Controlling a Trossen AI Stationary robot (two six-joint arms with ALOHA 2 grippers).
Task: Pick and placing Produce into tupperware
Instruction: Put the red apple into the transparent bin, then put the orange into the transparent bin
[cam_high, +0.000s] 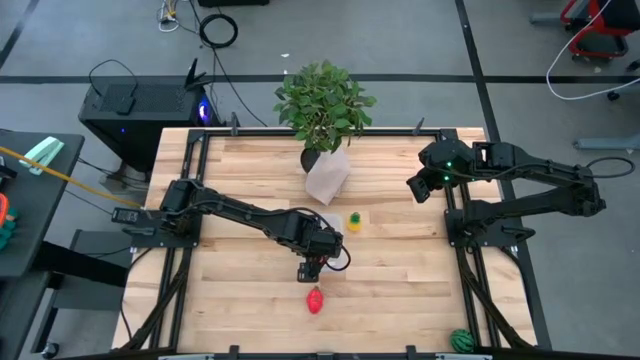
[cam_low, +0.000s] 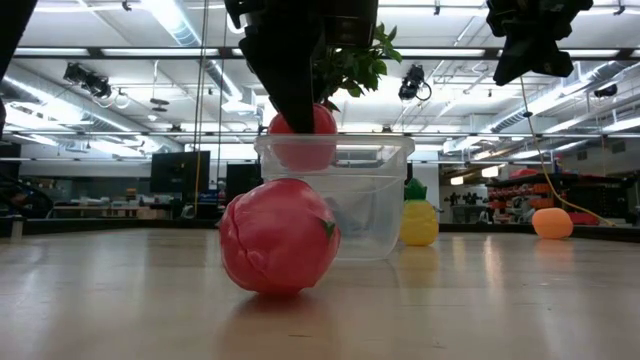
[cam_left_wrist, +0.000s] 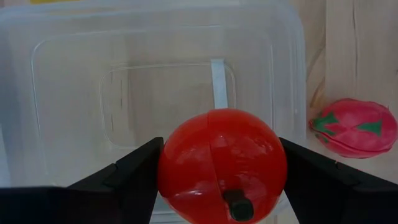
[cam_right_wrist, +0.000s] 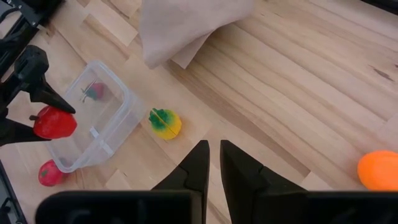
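Observation:
My left gripper is shut on a red toy tomato right over the clear tupperware tub. In the low view the tomato sits at the height of the tub's rim. A pinkish-red fruit lies on the table just near of the tub. A yellow pineapple-like toy stands right of the tub. An orange toy and a striped green one lie farther right. My right gripper hangs shut above the table's far right, touching nothing. My left gripper pinches the tomato between its two fingers, one on each of the tomato's opposite sides. The fingers come from above, pointing down into the tub. The tomato is lifted clear, with its dark stem end turned up toward the wrist.
A leafy potted plant in a pale wrap stands at the table's far edge, behind the tub. Black rails run along the left and right sides of the table. Bare wood lies near and right of the tub.

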